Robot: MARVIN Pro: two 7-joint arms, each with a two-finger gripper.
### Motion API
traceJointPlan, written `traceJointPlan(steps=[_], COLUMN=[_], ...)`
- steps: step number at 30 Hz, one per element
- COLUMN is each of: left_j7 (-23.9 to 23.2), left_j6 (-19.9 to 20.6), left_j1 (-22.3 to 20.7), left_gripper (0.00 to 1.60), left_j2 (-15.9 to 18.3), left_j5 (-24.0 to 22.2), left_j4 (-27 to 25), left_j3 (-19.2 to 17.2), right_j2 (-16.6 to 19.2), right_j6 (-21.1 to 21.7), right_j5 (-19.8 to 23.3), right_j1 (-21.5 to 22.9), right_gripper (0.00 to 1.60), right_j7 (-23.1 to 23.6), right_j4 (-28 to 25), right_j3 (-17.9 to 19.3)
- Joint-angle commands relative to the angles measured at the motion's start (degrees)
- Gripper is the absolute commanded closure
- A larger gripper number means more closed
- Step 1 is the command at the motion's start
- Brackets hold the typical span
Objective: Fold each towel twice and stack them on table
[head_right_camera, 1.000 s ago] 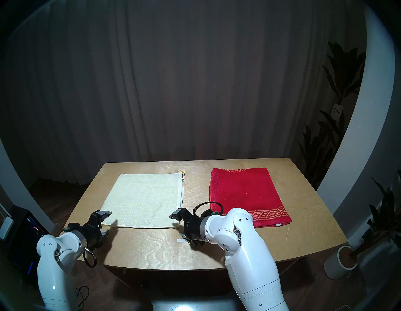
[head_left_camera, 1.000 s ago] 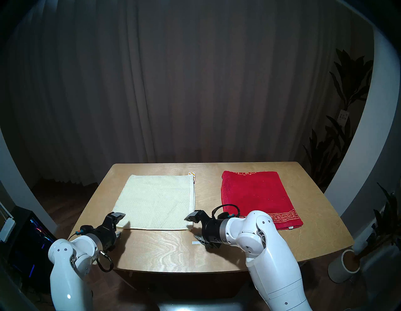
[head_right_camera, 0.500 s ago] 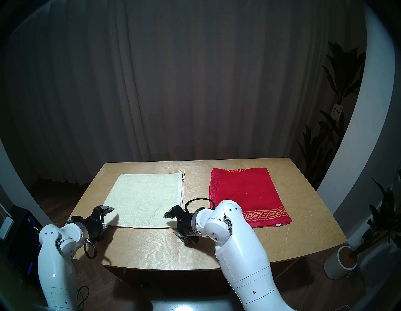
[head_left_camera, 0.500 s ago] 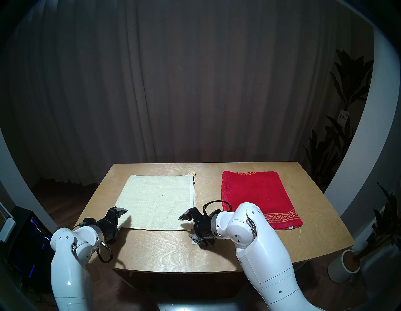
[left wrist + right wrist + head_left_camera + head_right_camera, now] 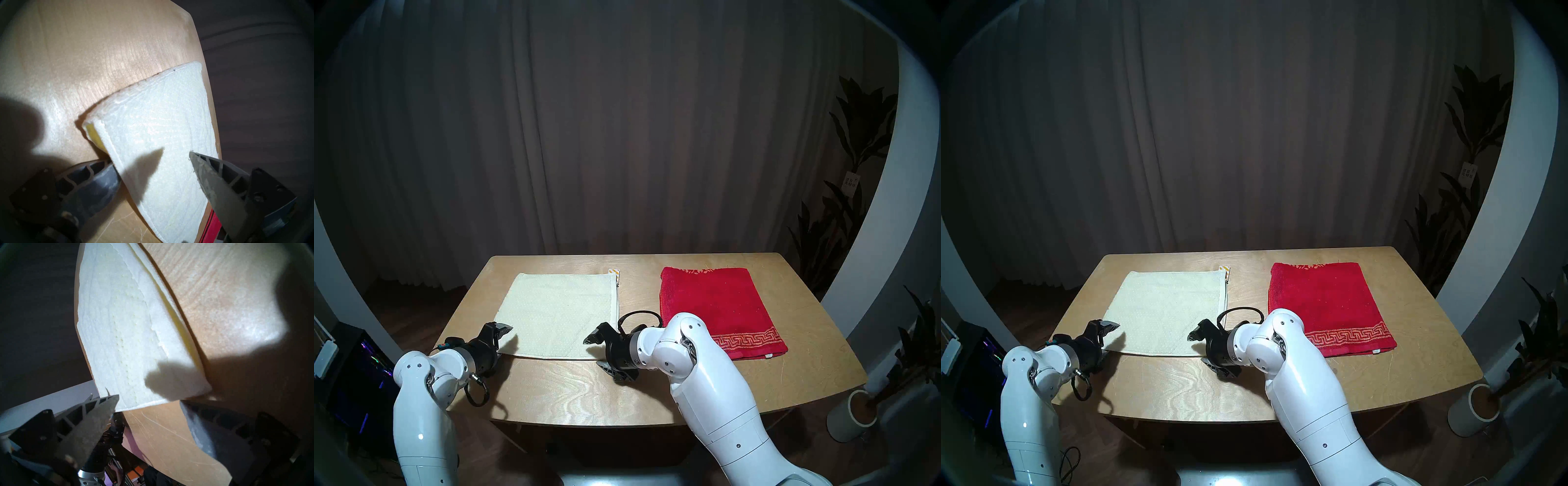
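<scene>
The cream towel [image 5: 558, 315] lies flat on the left half of the table [image 5: 572, 390], folded over with a second layer showing at its near edge. The red towel [image 5: 717, 305] with a gold key border lies folded on the right half, untouched. My left gripper [image 5: 501, 342] is open at the cream towel's near left corner. In the left wrist view one of its fingers [image 5: 95, 174] slips under the towel [image 5: 153, 110] and the other hangs above. My right gripper [image 5: 595, 351] is open at the near right corner, straddling the towel [image 5: 119, 319] edge.
A small striped tag [image 5: 614, 271] sticks out at the cream towel's far right corner. On the floor, a potted plant [image 5: 857, 414] stands right of the table and a lit computer case [image 5: 365, 366] left of it. A dark curtain hangs behind.
Both grippers have closed in on the cream towel's near corners. The right one slid left over a white tape strip; the left one edged forward until its lower finger met the towel's edge.
</scene>
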Motion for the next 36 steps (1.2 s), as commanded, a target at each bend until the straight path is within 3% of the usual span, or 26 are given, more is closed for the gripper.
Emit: traceJointPlan(steps=[1, 4, 8, 14, 19, 20, 21, 22, 23, 24, 25, 26, 27, 28, 36], left_j7=[0.3, 0.0, -0.2, -0.5, -0.7, -0.7, -0.8, -0.9, -0.9, -1.0, -1.0, -1.0, -1.0, -0.9, -0.2], left_j6=[-0.3, -0.3, -0.2, -0.1, -0.1, -0.2, -0.2, -0.2, -0.2, -0.3, -0.3, -0.3, -0.3, -0.3, -0.1], left_j1=[0.8, 0.7, 0.7, 0.6, 0.5, 0.5, 0.4, 0.3, 0.2, 0.1, 0.1, 0.0, 0.0, 0.0, 0.0], left_gripper=[0.0, 0.0, 0.08, 0.0, 0.04, 0.29, 0.33, 0.5, 0.5, 0.93, 1.0, 1.24, 1.48, 1.6, 1.6], left_j2=[-0.2, -0.2, -0.3, -0.4, -0.6, -0.6, -0.6, -0.6, -0.7, -0.7, -0.7, -0.7, -0.8, -0.8, -1.4], left_j5=[0.7, 0.8, 0.9, 1.1, 1.3, 1.3, 1.4, 1.5, 1.5, 1.5, 1.7, 1.8, 1.8, 1.9, 2.2], left_j4=[3.9, 4.3, 4.6, 5.0, 5.3, 5.3, 5.4, 5.6, 5.7, 5.8, 5.8, 5.8, 5.9, 5.8, 4.6], left_j3=[0.3, 0.5, 0.7, 1.3, 1.8, 1.8, 1.9, 2.1, 2.1, 2.2, 2.3, 2.4, 2.4, 2.6, 3.5], right_j2=[-0.1, -0.1, -0.3, -0.5, -0.4, -0.4, -0.3, -0.3, -0.3, -0.3, -0.1, 0.1, 0.3, 0.6, 4.0], right_j6=[-1.1, -1.6, -2.7, -4.0, -4.8, -4.9, -5.0, -5.1, -5.2, -5.3, -5.3, -5.3, -5.3, -5.2, -3.9], right_j5=[-2.2, -3.0, -3.8, -4.5, -5.4, -5.5, -5.6, -5.7, -5.7, -5.7, -5.7, -5.7, -5.6, -5.5, -3.7], right_j1=[-0.3, -0.1, 0.3, 1.1, 1.9, 1.9, 2.0, 2.0, 2.1, 2.1, 2.0, 2.0, 1.8, 1.7, -0.3], right_gripper=[0.53, 0.71, 0.8, 0.82, 0.84, 0.85, 0.87, 0.92, 0.92, 1.09, 1.19, 1.49, 1.6, 1.6, 1.6], right_j7=[0.8, 1.8, 2.9, 3.9, 5.1, 5.3, 5.4, 5.5, 5.6, 5.7, 5.8, 5.9, 6.1, 6.2, 5.8], right_j4=[3.8, 4.9, 5.9, 6.8, 8.4, 8.7, 8.9, 9.0, 9.1, 9.0, 8.9, 8.5, 8.1, 7.8, 2.8], right_j3=[-1.2, -1.3, -1.2, -0.7, -0.7, -0.7, -0.8, -0.8, -0.8, -0.8, -0.8, -0.7, -0.6, -0.4, 1.8])
